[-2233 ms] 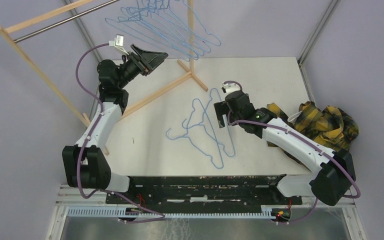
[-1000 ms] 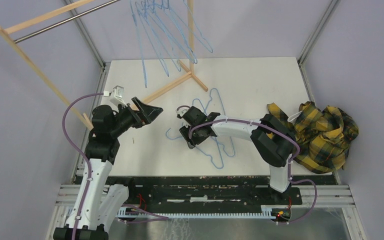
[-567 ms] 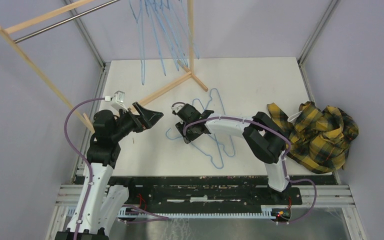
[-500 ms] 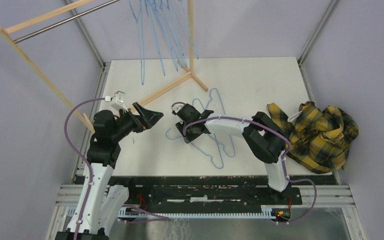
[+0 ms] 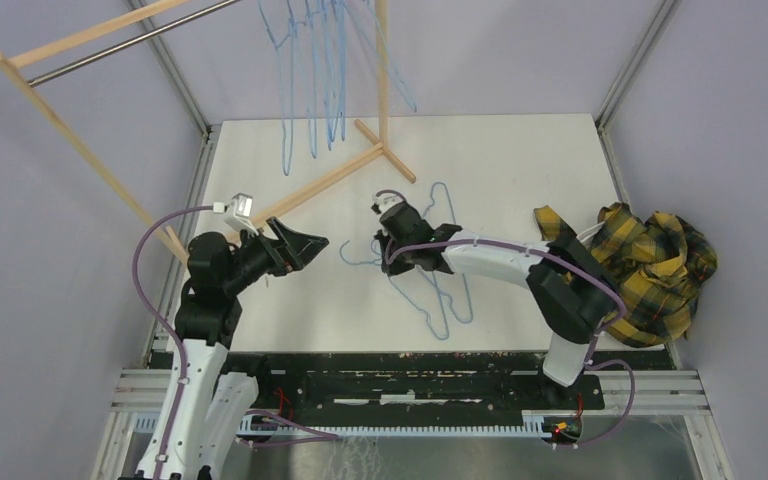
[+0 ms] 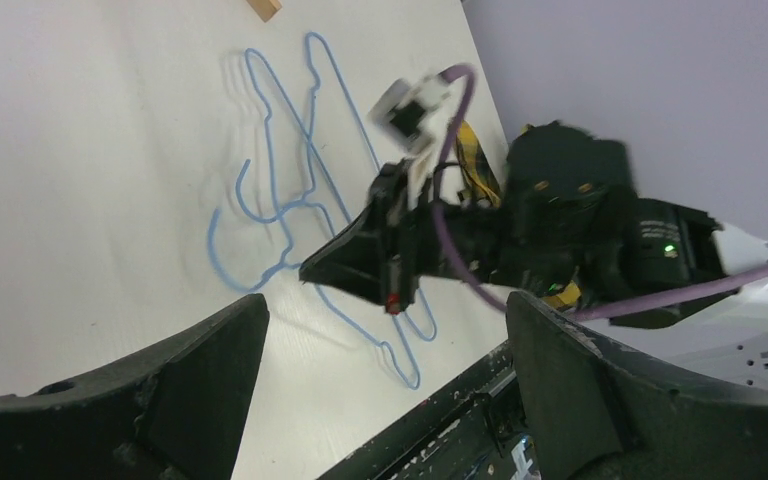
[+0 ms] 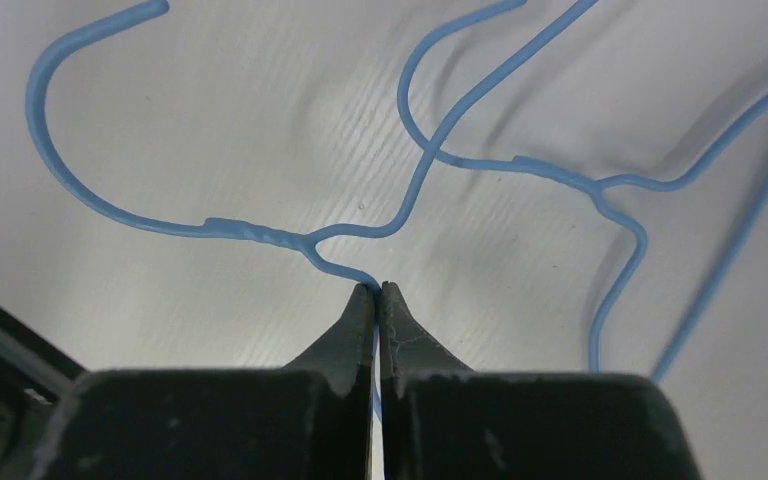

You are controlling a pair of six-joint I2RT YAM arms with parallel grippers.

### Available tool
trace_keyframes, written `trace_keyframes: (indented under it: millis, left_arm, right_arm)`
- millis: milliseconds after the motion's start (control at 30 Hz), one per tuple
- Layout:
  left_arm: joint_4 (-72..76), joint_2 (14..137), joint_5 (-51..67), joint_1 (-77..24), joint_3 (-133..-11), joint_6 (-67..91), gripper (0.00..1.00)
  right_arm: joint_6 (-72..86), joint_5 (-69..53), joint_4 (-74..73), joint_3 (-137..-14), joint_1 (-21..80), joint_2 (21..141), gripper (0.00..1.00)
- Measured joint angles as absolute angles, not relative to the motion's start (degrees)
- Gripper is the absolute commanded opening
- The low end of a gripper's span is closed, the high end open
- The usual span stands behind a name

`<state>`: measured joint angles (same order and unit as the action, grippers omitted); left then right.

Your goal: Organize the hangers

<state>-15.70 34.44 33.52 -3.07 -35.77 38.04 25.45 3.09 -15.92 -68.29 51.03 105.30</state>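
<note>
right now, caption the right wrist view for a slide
Right gripper pinching a blue hanger by its wire just below the twisted neck.

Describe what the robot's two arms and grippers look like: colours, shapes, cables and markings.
The left arm and right arm have smooth white links joined by bulky black joints. A purple cable loops along each. Each wrist carries a small white block. The left gripper and right gripper are black, with wedge-shaped fingers tapering to thin tips. A green light glows on the right arm.
</note>
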Motion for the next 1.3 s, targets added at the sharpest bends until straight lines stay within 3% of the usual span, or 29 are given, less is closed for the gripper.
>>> trace_keyframes:
  millis: [200, 667, 867, 1067, 1300]
  left_arm:
    - [-12.36, 32.53, 35.86, -3.07, -30.89, 38.15, 0.93]
    - [-3.9, 30.81, 35.42, -4.43, -20.12, 41.63, 0.95]
    - [-3.07, 35.4, 26.11, -14.76, -19.99, 41.43, 0.91]
    - [-3.29, 49.21, 12.47, -28.05, -24.58, 40.01, 0.9]
    - [-2.37, 55.37, 2.15, -32.69, -25.56, 39.46, 0.88]
  right_arm:
    - [37.71, -5.17, -2.63, -63.02, 43.22, 96.49, 0.01]
    - [56.34, -15.33, 15.18, -63.31, 42.54, 102.21, 0.01]
    - [59.18, -15.7, 16.88, -63.99, 42.54, 102.54, 0.01]
    - [59.75, -16.08, 17.08, -65.98, 42.54, 102.54, 0.01]
    - [60.66, -17.04, 16.88, -66.63, 42.65, 102.32, 0.01]
